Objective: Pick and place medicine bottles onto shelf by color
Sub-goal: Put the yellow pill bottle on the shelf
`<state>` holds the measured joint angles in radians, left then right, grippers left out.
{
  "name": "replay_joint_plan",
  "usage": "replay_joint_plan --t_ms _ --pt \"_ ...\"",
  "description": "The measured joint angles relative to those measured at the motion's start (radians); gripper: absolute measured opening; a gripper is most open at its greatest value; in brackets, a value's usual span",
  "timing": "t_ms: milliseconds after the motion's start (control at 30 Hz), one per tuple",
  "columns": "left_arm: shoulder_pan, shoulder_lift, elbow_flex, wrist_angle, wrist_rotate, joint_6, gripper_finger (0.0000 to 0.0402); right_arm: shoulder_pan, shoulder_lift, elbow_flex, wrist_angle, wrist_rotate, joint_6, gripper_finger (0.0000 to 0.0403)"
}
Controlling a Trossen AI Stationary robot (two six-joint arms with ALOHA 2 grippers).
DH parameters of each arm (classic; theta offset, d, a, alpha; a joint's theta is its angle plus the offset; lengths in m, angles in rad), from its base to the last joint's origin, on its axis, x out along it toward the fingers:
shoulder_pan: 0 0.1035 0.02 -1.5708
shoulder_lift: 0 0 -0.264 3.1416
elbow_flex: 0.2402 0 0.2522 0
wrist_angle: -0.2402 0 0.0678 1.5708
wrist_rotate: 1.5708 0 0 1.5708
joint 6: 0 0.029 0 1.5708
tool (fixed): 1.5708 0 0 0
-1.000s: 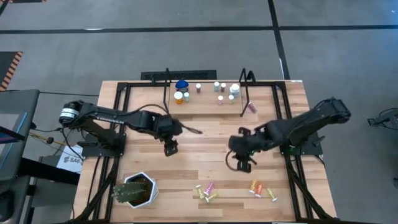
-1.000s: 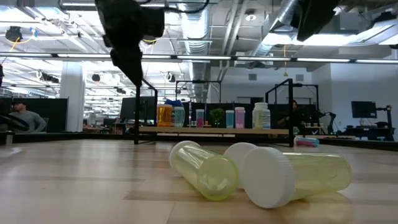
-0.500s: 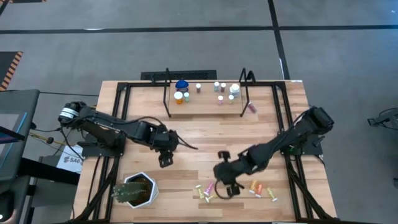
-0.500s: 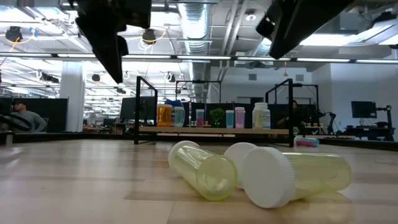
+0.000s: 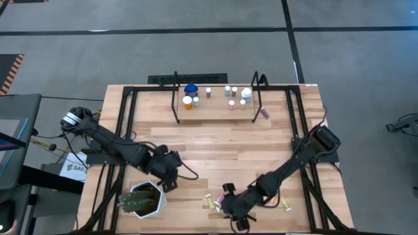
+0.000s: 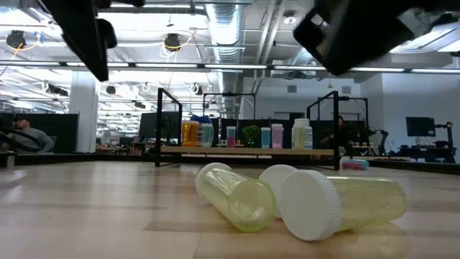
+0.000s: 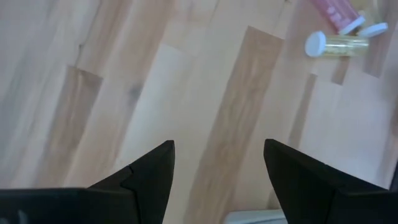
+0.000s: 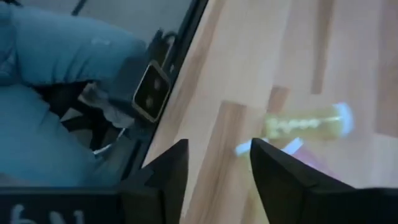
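The shelf (image 5: 215, 104) stands at the table's far side with several medicine bottles (image 5: 190, 99) upright on it. More bottles lie on their sides near the front edge: a yellow and pink cluster (image 5: 215, 202), orange ones (image 5: 268, 196) and a yellow one (image 5: 286, 204). The low view shows two yellow bottles (image 6: 237, 196) lying close up. My right gripper (image 5: 238, 220) hovers open just right of the yellow cluster, with a yellow bottle (image 8: 308, 125) ahead of its fingers. My left gripper (image 5: 170, 185) is open above bare table beside the plant pot, with nothing between its fingers (image 7: 152, 168).
A green spiky plant in a white pot (image 5: 140, 199) stands at the near left, right next to my left gripper. A pink bottle (image 5: 264, 112) lies on the table at the shelf's right end. Black frame rails (image 5: 304, 176) run along both table sides.
My right gripper has swept down and toward the table's near edge and left, from mid-table to the bottles lying at the front. My left gripper has swung toward the near left, from mid-table to beside the plant pot. No bottle has moved.
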<state>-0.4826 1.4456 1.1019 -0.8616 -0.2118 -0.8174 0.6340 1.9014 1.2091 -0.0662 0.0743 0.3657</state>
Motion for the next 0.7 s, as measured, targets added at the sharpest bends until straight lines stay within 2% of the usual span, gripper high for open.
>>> replay_joint_plan --t_ms 167,400,700 --pt "-0.058 0.000 0.000 0.003 -0.042 -0.079 0.0232 0.029 0.037 0.000 -0.013 0.090 -0.025 0.0228" --pt "-0.097 0.000 0.000 0.008 -0.067 -0.146 0.0232 0.027 0.051 0.000 -0.049 0.181 -0.060 0.0227" --pt "-0.122 0.000 0.000 0.012 -0.087 -0.166 0.0232 0.025 0.052 0.000 -0.137 0.186 -0.059 0.0218"
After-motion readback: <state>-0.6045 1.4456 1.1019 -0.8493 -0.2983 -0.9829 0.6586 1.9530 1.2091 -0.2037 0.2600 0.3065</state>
